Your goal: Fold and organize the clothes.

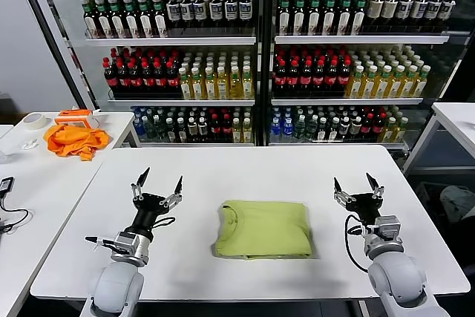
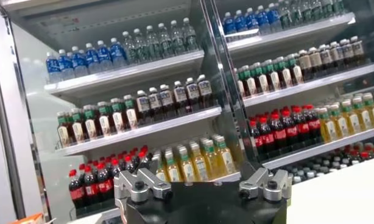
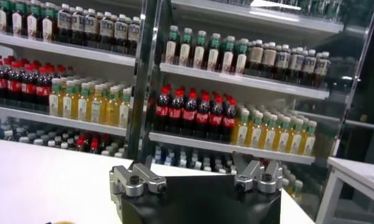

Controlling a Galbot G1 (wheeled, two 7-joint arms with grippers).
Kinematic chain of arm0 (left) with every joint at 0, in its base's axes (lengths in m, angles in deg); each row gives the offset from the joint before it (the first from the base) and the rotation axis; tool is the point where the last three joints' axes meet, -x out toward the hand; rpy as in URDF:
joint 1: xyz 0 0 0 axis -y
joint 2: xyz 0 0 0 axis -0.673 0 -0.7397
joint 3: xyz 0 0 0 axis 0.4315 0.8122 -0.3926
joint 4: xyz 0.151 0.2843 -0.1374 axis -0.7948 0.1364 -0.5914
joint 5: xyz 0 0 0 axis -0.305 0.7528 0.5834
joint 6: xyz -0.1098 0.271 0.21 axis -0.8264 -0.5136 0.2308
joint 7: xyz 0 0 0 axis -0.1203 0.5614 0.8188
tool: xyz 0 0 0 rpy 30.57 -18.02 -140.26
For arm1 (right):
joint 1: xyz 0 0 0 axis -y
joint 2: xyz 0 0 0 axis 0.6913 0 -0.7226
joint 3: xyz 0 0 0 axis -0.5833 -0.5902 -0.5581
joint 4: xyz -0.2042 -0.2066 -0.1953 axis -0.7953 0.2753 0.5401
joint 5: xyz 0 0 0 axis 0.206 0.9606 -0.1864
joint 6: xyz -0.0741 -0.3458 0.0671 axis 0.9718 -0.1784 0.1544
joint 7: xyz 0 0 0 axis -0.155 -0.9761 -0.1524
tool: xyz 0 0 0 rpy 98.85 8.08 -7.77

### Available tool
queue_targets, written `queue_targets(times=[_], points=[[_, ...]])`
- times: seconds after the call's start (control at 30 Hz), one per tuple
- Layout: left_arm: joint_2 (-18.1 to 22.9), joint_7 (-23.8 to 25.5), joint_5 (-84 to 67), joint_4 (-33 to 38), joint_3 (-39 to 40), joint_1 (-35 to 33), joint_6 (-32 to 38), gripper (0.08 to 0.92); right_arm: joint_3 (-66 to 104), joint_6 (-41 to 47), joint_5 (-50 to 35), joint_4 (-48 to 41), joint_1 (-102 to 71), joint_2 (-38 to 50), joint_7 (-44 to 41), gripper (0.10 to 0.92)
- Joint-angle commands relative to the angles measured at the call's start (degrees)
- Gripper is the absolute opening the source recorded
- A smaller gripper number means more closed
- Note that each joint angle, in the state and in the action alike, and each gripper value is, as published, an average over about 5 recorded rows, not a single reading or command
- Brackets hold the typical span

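Note:
The clothes, a lime-green T-shirt [image 1: 263,229], lie folded into a neat rectangle on the white table [image 1: 245,172], near its front edge and between my two arms. My left gripper [image 1: 161,179] is raised to the shirt's left, fingers spread open and pointing level toward the cooler, holding nothing. To the shirt's right, my right gripper [image 1: 358,182] is lifted the same way, open and empty. Neither gripper touches the shirt. Both wrist views look out at the drink shelves and show only the finger bases; the shirt is not in them.
A glass-fronted cooler [image 1: 260,50] full of bottles stands behind the table. A side table [image 1: 44,176] on the left carries an orange garment [image 1: 74,139], a tape roll [image 1: 34,120] and a cable. Another white table [image 1: 456,120] stands at the right.

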Motion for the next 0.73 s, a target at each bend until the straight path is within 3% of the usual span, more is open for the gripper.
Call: queue_targets(times=[0.03,0.27,0.73], points=[[0.01,0.6,0.09,-1.46,-1.05,0.37,1.18,0.823,-0.79,-1.74,5.41,-1.99,1.58,-0.7,-0.93,0.823],[-0.42,2.35,1.36,-4.23,-2.63,0.65,3.32,0.823,-0.89,-3.97,8.52,-2.62,1.76,-0.44,-1.58,0.823],[0.64,2.94,0.93,-4.46,-2.89,1.08,4.38,0.823,-1.09,-1.86,5.86,-0.45,0.8,-0.33,-0.2,0.823]])
